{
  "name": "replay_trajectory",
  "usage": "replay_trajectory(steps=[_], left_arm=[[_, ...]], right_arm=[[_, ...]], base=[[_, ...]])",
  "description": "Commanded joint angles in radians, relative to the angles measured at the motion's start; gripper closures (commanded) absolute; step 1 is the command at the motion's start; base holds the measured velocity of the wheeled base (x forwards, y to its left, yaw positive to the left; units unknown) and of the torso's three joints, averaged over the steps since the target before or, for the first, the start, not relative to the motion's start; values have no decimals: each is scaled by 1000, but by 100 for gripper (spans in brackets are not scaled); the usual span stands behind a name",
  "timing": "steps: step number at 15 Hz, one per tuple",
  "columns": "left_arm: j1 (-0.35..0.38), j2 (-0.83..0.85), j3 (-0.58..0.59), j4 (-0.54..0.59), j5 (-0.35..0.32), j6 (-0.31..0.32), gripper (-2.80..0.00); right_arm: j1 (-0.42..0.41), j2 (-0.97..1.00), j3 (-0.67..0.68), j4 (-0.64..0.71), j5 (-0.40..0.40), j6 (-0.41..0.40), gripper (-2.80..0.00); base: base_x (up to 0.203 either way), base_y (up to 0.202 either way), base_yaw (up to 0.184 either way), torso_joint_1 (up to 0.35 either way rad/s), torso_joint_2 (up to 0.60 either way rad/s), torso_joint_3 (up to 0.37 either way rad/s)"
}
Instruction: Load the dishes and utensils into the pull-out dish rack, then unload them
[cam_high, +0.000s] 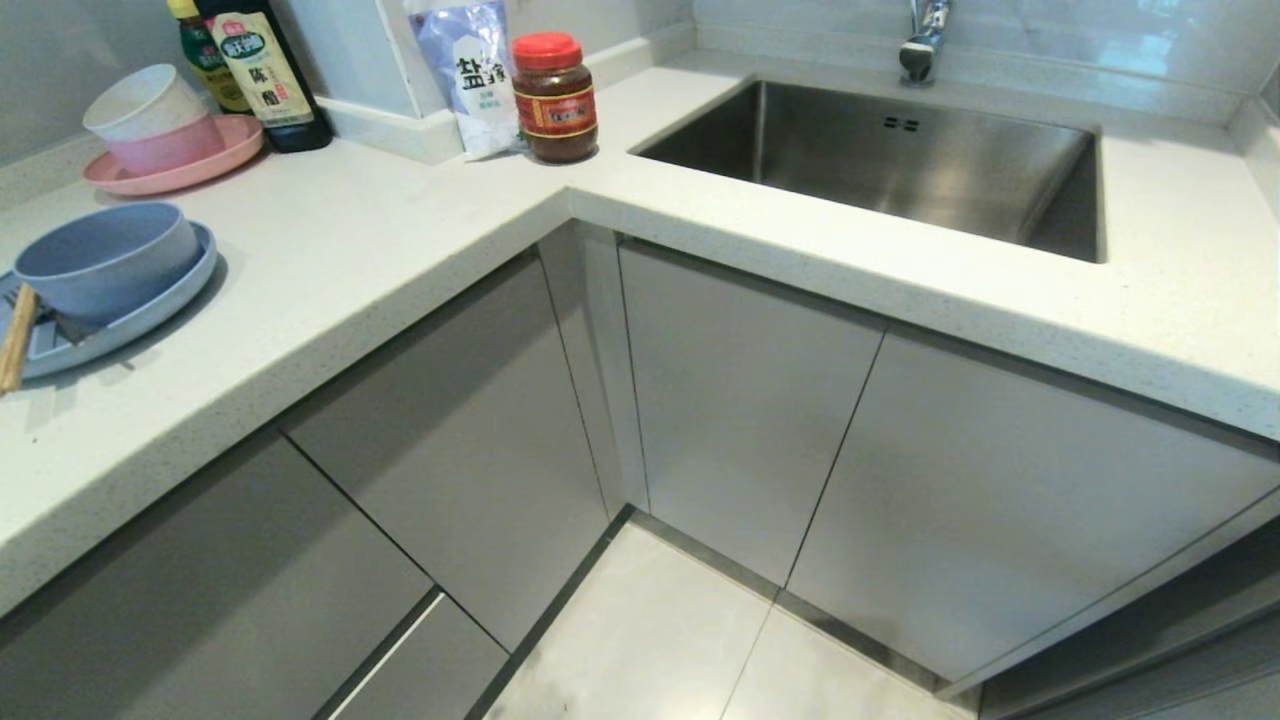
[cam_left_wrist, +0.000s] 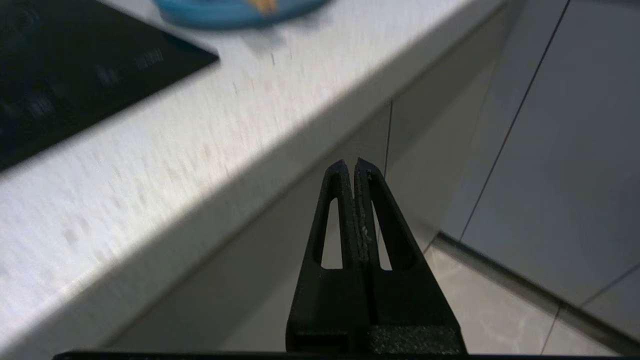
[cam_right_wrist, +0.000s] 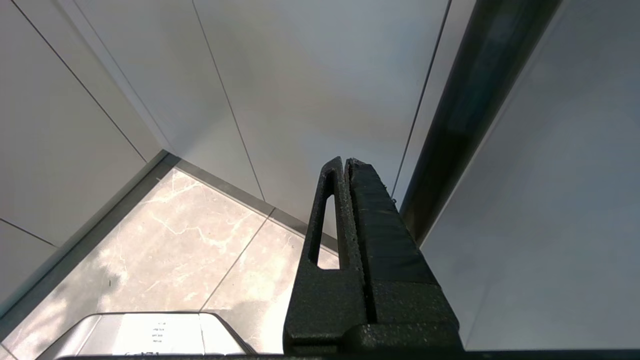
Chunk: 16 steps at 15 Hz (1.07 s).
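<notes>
I see the pale blue bowl (cam_high: 105, 262) sitting on the pale blue plate (cam_high: 150, 310) on the tabletop (cam_high: 380, 240), well left of the sink (cam_high: 900, 165), chopsticks (cam_high: 17, 335) resting on the plate. My left hand (cam_left_wrist: 352, 165) is pinched together and empty below the tabletop edge; my right hand (cam_right_wrist: 345, 162) is likewise closed, by the cabinet fronts (cam_right_wrist: 310, 80).

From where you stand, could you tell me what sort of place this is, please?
Most likely a home kitchen: an L-shaped speckled white counter with a steel sink and tap, flat grey cabinet doors beneath, and a sauce jar and dark bottle against the wall.
</notes>
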Motion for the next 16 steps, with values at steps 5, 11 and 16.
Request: replay_trajectory(steps=[5,11,16], left_arm=[[-49,-226,287,-11,-41,22,0],[-50,-228,314,17,-147,-57,0],[-50,-228,314,15,-136,-105,0]], right_arm=[[0,-4,2,0,0,0,0],[0,-3,2,0,0,0,0],[0,-4,2,0,0,0,0]], base=[[0,0,0,0,0,0],[0,0,0,0,0,0],[0,0,0,0,0,0]])
